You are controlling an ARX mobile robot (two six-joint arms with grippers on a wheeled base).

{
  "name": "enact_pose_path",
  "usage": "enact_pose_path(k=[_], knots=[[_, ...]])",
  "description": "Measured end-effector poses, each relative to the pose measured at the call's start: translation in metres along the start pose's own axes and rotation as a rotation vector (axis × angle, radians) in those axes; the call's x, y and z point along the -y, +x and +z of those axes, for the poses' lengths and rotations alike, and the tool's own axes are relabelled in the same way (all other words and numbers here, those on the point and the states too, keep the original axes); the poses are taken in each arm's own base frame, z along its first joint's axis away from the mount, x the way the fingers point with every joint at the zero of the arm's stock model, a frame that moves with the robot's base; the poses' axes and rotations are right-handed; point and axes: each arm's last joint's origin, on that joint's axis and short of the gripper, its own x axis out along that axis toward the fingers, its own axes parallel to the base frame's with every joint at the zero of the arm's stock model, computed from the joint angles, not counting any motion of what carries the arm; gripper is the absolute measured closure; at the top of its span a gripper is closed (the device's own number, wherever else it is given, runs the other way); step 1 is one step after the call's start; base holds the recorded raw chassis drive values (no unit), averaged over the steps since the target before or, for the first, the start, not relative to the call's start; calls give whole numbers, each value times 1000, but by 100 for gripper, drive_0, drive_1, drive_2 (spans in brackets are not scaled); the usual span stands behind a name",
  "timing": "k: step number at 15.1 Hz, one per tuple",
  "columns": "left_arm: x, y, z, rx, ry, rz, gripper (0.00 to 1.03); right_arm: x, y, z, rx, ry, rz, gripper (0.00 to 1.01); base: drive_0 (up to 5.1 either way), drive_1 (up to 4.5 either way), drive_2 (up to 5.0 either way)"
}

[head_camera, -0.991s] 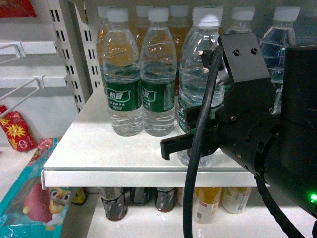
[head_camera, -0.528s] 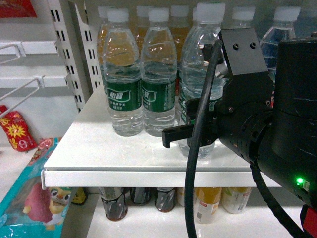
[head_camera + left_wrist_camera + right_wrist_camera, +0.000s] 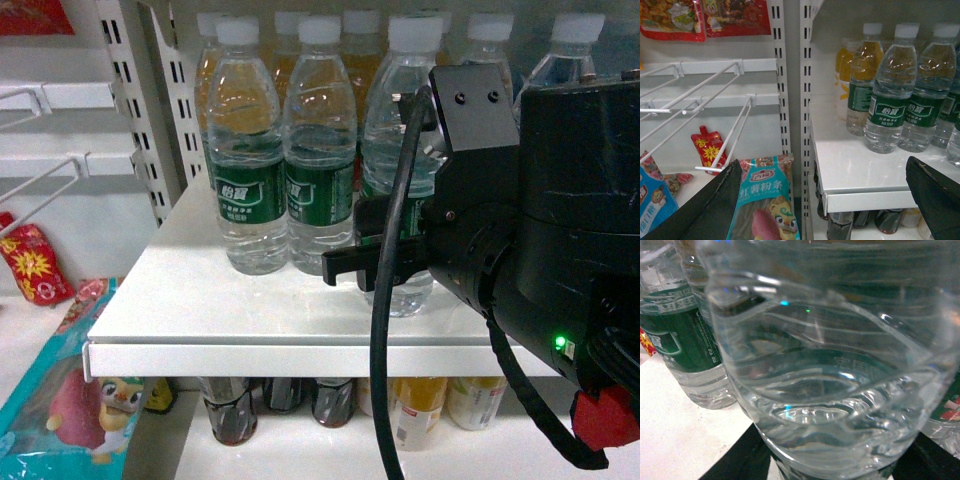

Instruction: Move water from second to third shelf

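R fingers (image 3: pixel 375 262) clamped on water bottle (image 3: pixel 405 130), 2 more bottles (image 3: pixel 283 190) just left; L fingers (image 3: pixel 735 190) apart.

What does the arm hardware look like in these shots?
Right arm: bulky matte black housing, scuffed, boxy bracket with two screw holes, thick black cable looping down, a lit green LED, a red part lower right. Left tool: two black, wedge-shaped fingers.

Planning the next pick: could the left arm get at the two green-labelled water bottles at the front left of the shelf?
Probably yes. The left gripper is open, below and in front of the shelf, and nothing stands before those water bottles.
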Motion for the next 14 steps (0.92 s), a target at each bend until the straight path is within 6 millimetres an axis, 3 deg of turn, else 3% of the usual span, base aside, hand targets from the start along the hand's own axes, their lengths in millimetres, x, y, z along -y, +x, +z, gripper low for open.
enact_pose_path(k=[4, 7, 14], knots=[[0, 0, 0, 0, 0, 0, 5, 0, 1, 2, 10, 3, -3, 32, 0, 0, 0], [0, 0, 0, 0, 0, 0, 5, 2, 4, 7, 24, 16, -11, 1, 0, 0, 0], [0, 0, 0, 0, 0, 0, 5, 3, 3, 3, -1, 70, -44, 3, 0, 0, 0]])
